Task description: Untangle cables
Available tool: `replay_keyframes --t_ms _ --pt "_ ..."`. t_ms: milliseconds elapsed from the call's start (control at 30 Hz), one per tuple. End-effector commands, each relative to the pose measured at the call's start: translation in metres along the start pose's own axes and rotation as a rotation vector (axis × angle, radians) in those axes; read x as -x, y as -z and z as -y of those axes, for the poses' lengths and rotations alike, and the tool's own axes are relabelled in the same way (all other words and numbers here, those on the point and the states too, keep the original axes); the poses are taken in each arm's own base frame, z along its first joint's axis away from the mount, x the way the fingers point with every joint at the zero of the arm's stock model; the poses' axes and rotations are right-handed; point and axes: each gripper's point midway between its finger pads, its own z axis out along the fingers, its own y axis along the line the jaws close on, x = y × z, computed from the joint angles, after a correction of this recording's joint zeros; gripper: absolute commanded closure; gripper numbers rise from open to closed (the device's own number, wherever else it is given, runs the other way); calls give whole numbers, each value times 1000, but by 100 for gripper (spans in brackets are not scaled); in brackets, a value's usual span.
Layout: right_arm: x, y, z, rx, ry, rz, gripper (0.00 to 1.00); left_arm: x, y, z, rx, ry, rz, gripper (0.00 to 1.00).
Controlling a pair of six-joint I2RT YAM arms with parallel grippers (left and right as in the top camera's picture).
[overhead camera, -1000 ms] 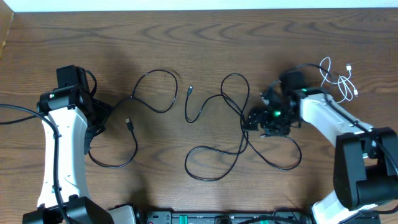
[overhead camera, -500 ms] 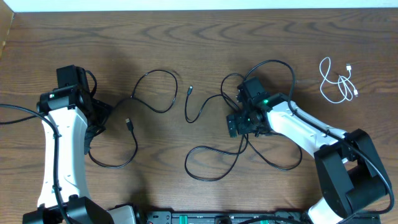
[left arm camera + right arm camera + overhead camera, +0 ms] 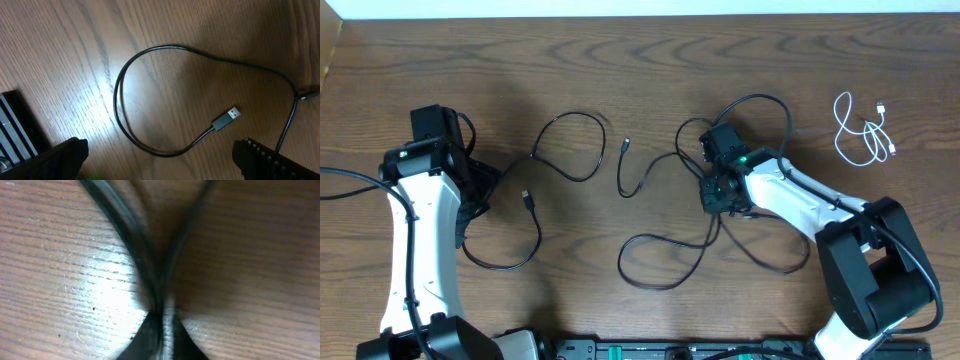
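Note:
A long black cable (image 3: pixel 660 283) lies in crossing loops at the table's middle. My right gripper (image 3: pixel 713 195) is down on the crossing, shut on two black strands (image 3: pixel 125 225) that run together between its fingertips (image 3: pixel 162 335). A second black cable (image 3: pixel 576 114) curls at centre left, and its USB plug (image 3: pixel 227 117) and loop (image 3: pixel 120 100) show in the left wrist view. My left gripper (image 3: pixel 160 160) hovers open above that loop, holding nothing; overhead it sits at the left (image 3: pixel 485 190). A short white cable (image 3: pixel 868 128) lies coiled apart at the far right.
The wooden table (image 3: pixel 650 60) runs to a pale edge at the back. A dark equipment bar (image 3: pixel 650 350) lines the front edge between the two arm bases. A small loose plug end (image 3: pixel 626 145) lies between the two black cables.
My right arm came down a little over the middle tangle and shut on the black strands. The left arm and its open gripper stayed still.

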Motion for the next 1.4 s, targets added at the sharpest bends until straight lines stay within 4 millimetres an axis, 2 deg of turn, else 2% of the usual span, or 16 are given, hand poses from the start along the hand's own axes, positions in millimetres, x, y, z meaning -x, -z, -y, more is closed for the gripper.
replay_keyframes --t_ms 0,100,133,167,200,300,500,600,700,833,900,1000,1033,1167,1267,1367 --pt "-20 -18 3 -2 -6 -84 99 1 1 -1 7 -5 2 2" --pt "-21 -18 3 -2 1 -85 99 1 1 -1 7 -4 2 2" --pt "-21 -18 3 -2 1 -86 92 1 1 -1 7 -4 2 2" --pt "-21 -18 3 -2 1 -85 69 1 1 -1 7 -5 2 2" --pt "-20 -19 3 -1 1 -82 40 1 1 -1 7 -5 2 2" --pt "-15 -19 3 1 0 -64 38 1 1 -1 7 -4 2 2" --pt "-7 -19 6 -14 -2 -29 41 1 1 -1 7 -5 2 2" --pt "-1 -19 6 -18 -2 -4 46 1 1 -1 7 -4 2 2" --pt "2 -19 8 -32 -1 11 55 1 1 -1 7 -4 2 2" --pt "10 -19 15 -80 2 49 60 1 1 -1 7 -5 2 2" --pt "13 -21 17 -91 17 59 73 1 1 -1 7 -4 2 2" --pt "14 -23 16 -85 30 61 83 1 1 -1 7 -5 2 2" --pt "14 -23 16 -85 30 60 90 1 1 -1 7 -5 2 2" --pt "11 -23 13 -66 30 46 90 1 1 -1 7 -4 2 2" --pt "10 -23 13 -68 30 42 99 1 1 -1 7 -5 2 2" --pt "10 -23 14 -67 27 41 99 1 1 -1 7 -5 2 2"
